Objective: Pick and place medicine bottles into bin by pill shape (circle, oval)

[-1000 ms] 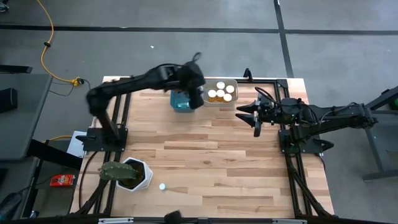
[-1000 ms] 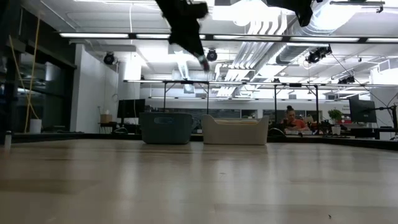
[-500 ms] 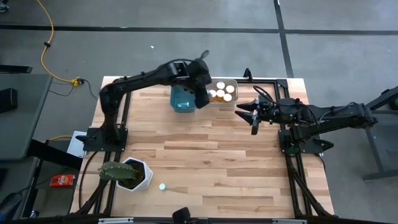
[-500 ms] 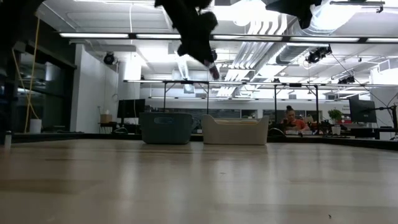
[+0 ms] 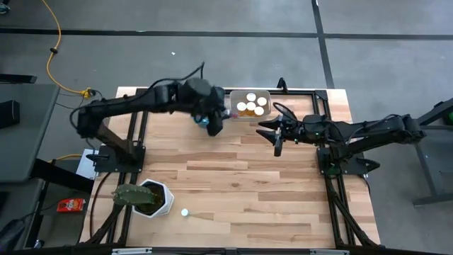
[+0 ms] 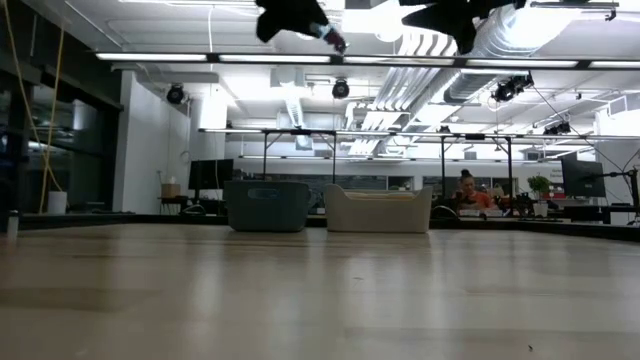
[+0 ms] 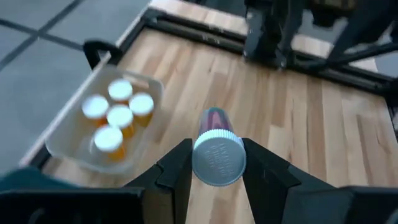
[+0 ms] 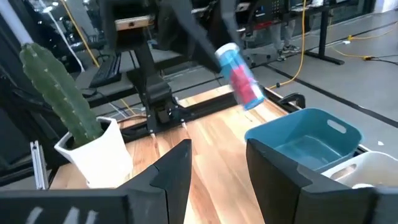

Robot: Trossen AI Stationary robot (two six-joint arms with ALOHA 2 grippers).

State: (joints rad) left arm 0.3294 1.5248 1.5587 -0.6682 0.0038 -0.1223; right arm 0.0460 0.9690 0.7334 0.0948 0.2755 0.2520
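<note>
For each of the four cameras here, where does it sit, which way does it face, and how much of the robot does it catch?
High view: overhead, straight down on the table; both arms, left gripper, right gripper.
Low view: table height, level toward the blue bin and white bin; arm tips at top.
Left wrist view: past its fingers clamping a bottle, down on the white bin.
Right wrist view: past its empty fingers toward the cactus pot.
Shared: right wrist view also shows that bottle and the blue bin.

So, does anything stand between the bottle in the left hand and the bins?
Nothing visible does. The left hand holds the bottle in the air near the blue bin, whose top is open.
</note>
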